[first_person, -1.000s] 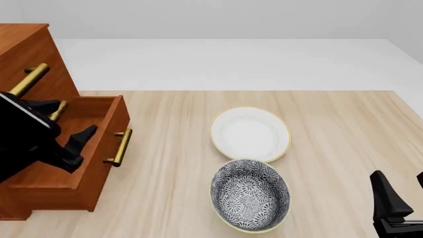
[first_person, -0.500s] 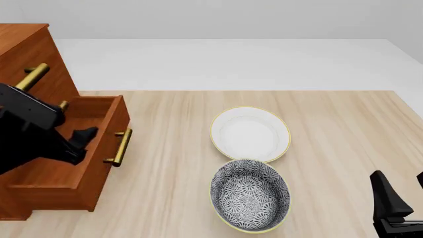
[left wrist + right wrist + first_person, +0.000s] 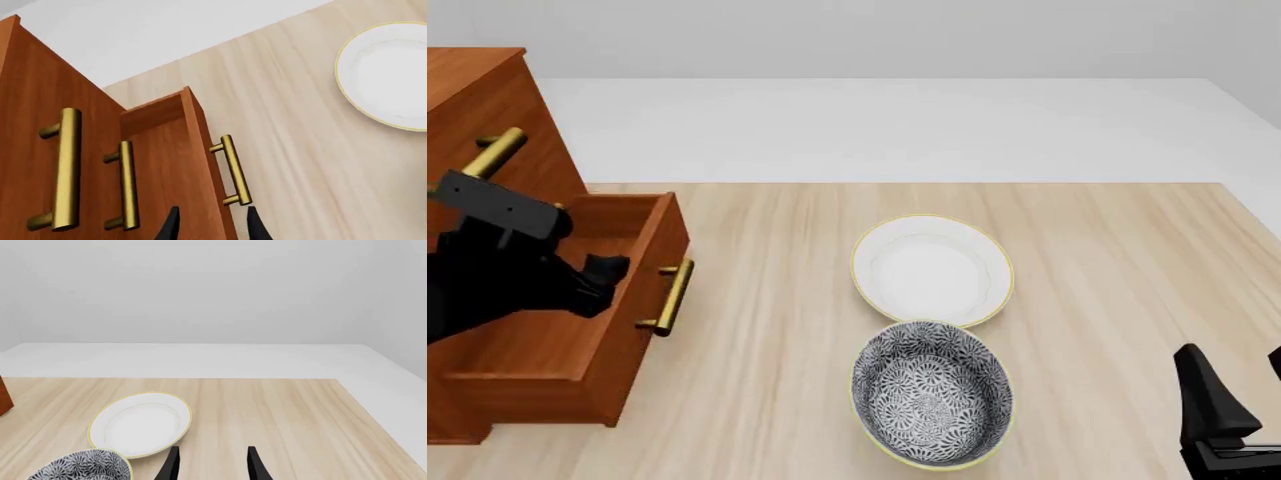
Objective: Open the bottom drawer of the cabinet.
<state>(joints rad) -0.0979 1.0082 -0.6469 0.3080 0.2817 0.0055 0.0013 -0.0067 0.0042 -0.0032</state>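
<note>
— Brass handle [image 3: 669,297] at nine o'clock: the bottom drawer [image 3: 561,330] juts well out of the cabinet [image 3: 487,100].
— Your left gripper [image 3: 212,225] is spread, empty, clear of it; job looks done.

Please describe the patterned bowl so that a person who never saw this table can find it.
On the light wooden table, look right of the tall reddish-brown cabinet with brass handles. Two bowls sit close together there. It is the nearer one, dark with a fine white floral pattern inside; the plain white bowl lies behind it.
</note>
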